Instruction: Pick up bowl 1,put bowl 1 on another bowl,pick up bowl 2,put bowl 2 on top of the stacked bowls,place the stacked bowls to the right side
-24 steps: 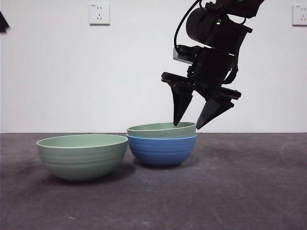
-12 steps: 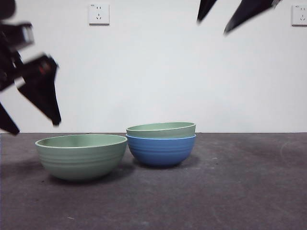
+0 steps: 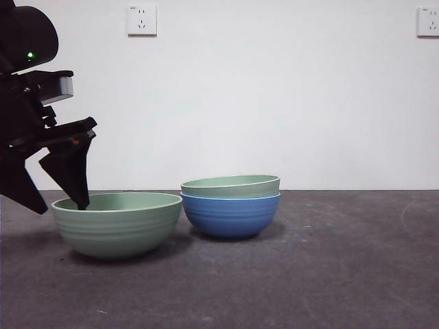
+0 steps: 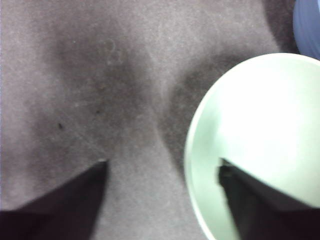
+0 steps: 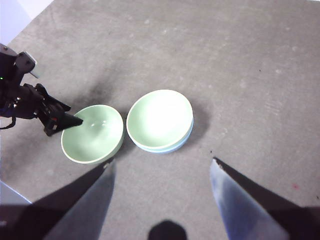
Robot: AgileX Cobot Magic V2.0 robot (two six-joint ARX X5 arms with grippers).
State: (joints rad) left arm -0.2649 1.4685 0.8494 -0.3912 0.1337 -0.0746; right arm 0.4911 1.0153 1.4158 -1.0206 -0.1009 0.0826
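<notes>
A: How is the left gripper (image 3: pixel 58 202) being seen at this moment?
B: It is being shown with its jaws spread wide, straddling the rim of bowl 2 (image 3: pixel 117 223) at the bowl's 9 o'clock side in the front view. One jaw is being held just inside the rim, the other outside it over the bare worktop (image 3: pixel 329 274). Nothing is being gripped, and in the left wrist view whether the inner jaw is touching the bowl cannot be told.

A: And outward from there?
B: Bowl 2, pale green and ribbed, is being seen upright on the worktop. At its 3 o'clock, just beside it, the stacked bowls (image 3: pixel 230 205) are being shown: another bowl (image 3: pixel 230 216), glossy blue, is sitting as the base, and bowl 1 (image 3: pixel 230 186), pale green, is being carried nested inside it with its rim showing above.

A: What about the right gripper (image 5: pixel 161 190)?
B: It is being held high above the worktop, jaws wide apart and empty, with both bowls being viewed well below it. On the wall behind, two sockets (image 3: pixel 142 20) are being shown.
</notes>
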